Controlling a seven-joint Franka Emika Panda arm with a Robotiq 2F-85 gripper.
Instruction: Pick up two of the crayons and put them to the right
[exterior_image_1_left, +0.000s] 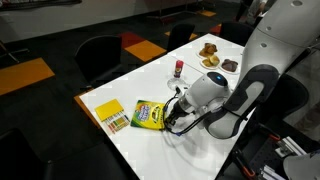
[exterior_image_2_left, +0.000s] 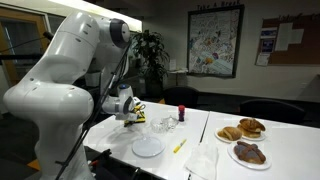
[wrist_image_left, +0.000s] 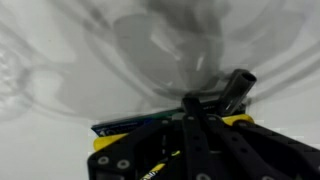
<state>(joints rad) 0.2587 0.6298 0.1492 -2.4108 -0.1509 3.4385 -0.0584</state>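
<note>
I have the tool (exterior_image_1_left: 170, 111) low over the counter (exterior_image_1_left: 200, 145), right at the edge of the green-and-yellow crayon box (exterior_image_1_left: 149, 115), which lies flat there. In an exterior view the tool (exterior_image_2_left: 128, 113) hangs under the white arm, and the crayon box (exterior_image_2_left: 139, 112) shows just beside it. In the wrist view the tool (wrist_image_left: 213, 93) comes in dark and blurred, with the crayon box (wrist_image_left: 130, 135) beneath it. Its jaws are shut together, and I see nothing held in them.

The one crayon I can make out is the yellow crayon (exterior_image_2_left: 179, 146). It lies loose on the counter (exterior_image_2_left: 195, 125), apart from the tool, between a white round plate (exterior_image_2_left: 148, 147) and a white napkin (exterior_image_2_left: 203, 160). A clear glass bowl (exterior_image_2_left: 165, 124) stands between the crayon box and a small red bottle (exterior_image_2_left: 181, 112). The wrist view shows the glass bowl (wrist_image_left: 190, 45) only at the left edge, away from the tool.

In an exterior view a yellow pad (exterior_image_1_left: 108, 108) lies beside the crayon box on the side away from the arm. Small coloured pieces (exterior_image_1_left: 118, 124) sit at its edge, too small for me to name. The red bottle (exterior_image_1_left: 179, 68) stands farther up the counter. Plates of pastries (exterior_image_1_left: 210, 52) sit at the far end, and the plates of pastries (exterior_image_2_left: 245, 132) show well apart from the yellow crayon.
</note>
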